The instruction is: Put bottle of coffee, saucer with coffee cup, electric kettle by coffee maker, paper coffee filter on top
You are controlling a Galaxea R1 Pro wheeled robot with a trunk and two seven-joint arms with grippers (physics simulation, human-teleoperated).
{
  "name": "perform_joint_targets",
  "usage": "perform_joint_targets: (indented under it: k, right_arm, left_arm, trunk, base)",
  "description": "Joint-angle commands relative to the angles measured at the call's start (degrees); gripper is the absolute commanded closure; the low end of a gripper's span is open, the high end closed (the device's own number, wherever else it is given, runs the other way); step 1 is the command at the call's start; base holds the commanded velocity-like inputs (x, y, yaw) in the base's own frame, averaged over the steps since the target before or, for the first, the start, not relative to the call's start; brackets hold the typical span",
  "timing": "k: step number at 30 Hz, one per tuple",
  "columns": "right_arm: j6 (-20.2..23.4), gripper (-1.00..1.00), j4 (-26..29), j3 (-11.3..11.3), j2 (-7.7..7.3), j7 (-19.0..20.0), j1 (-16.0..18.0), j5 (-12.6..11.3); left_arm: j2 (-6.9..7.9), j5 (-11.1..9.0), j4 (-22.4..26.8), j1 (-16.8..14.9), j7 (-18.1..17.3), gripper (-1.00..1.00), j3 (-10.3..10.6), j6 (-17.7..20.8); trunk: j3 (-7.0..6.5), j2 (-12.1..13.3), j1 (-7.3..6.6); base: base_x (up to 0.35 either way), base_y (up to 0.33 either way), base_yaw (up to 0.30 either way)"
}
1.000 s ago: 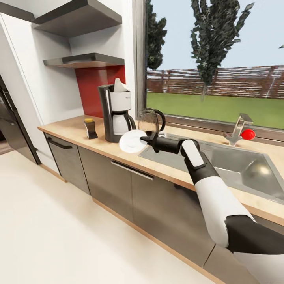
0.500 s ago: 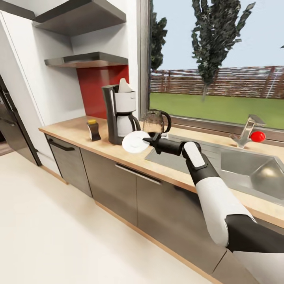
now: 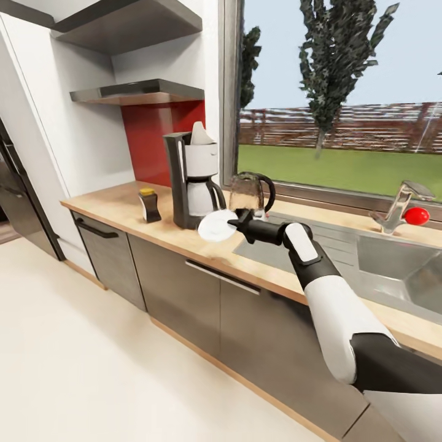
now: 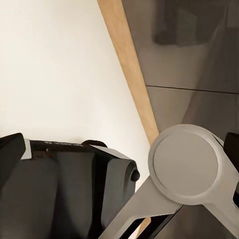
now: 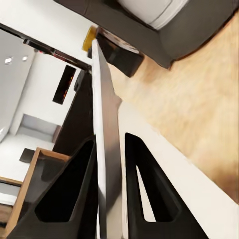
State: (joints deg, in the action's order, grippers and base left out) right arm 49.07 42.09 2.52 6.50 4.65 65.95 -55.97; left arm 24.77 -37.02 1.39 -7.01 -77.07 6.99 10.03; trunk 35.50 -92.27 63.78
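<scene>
Head view: kettle (image 3: 250, 193) behind saucer (image 3: 216, 225).

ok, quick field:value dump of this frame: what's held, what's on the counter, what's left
right gripper: shut on saucer, held over counter edge in front of coffee maker
saucer tilt: edge-on between the fingers in the right wrist view
coffee maker: on countertop, paper filter on top
bottle of coffee: on counter, beside the maker
electric kettle: on counter, other side
left gripper: empty
pending: set saucer down, cup on it
</scene>
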Motion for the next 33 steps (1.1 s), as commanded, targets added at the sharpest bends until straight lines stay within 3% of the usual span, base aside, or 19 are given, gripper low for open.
perform_joint_targets:
  k: [1,10,16,33]
  right_arm:
    - [0.03,1.00,-0.37,0.29,-0.01,0.27,0.05,0.16]
    - [-0.96,1.00,-5.11,0.29,-0.34,-0.49,0.05,0.16]
    - [-5.18,1.00,-9.46,0.29,-0.35,-0.95,0.05,0.16]
    - [-6.00,1.00,-10.23,0.29,-0.33,-1.66,0.08,0.15]
  left_arm:
    - [0.02,-0.51,0.02,-0.02,-0.19,-1.00,0.48,0.60]
    - [0.02,-0.51,0.02,-0.02,-0.19,-1.00,0.46,0.60]
    - [0.02,-0.51,0.02,-0.02,-0.19,-1.00,0.48,0.60]
    - [0.02,-0.51,0.02,-0.02,-0.19,-1.00,0.45,0.57]
  trunk:
    - [0.05,-0.03,0.00]
    - [0.05,-0.03,0.00]
    - [0.05,-0.03,0.00]
    - [0.05,-0.03,0.00]
  base:
    - [0.032,0.022,0.000]
    - [0.056,0.003,0.000]
    - [0.001,0.000,0.000]
    - [0.077,0.061,0.000]
